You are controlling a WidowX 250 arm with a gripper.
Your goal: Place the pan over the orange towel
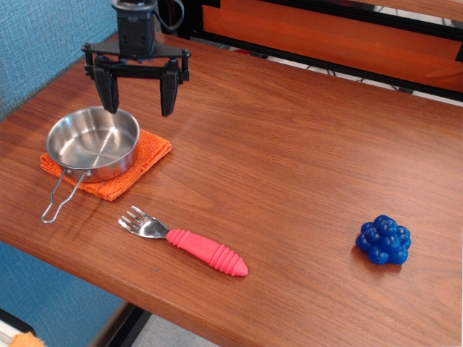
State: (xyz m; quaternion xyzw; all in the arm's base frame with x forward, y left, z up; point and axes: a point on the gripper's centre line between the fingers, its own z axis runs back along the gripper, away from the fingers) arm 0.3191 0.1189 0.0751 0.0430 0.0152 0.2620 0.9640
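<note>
The pan (92,142) sits on the orange towel (148,150), the hand (136,90) hangs released above it; it looks light, stiff, slippery, best gripped at the rim.

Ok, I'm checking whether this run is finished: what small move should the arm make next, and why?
Probably just lift the hand clear. The pan already sits on the orange towel, and the hand is open above it, holding nothing.
</note>
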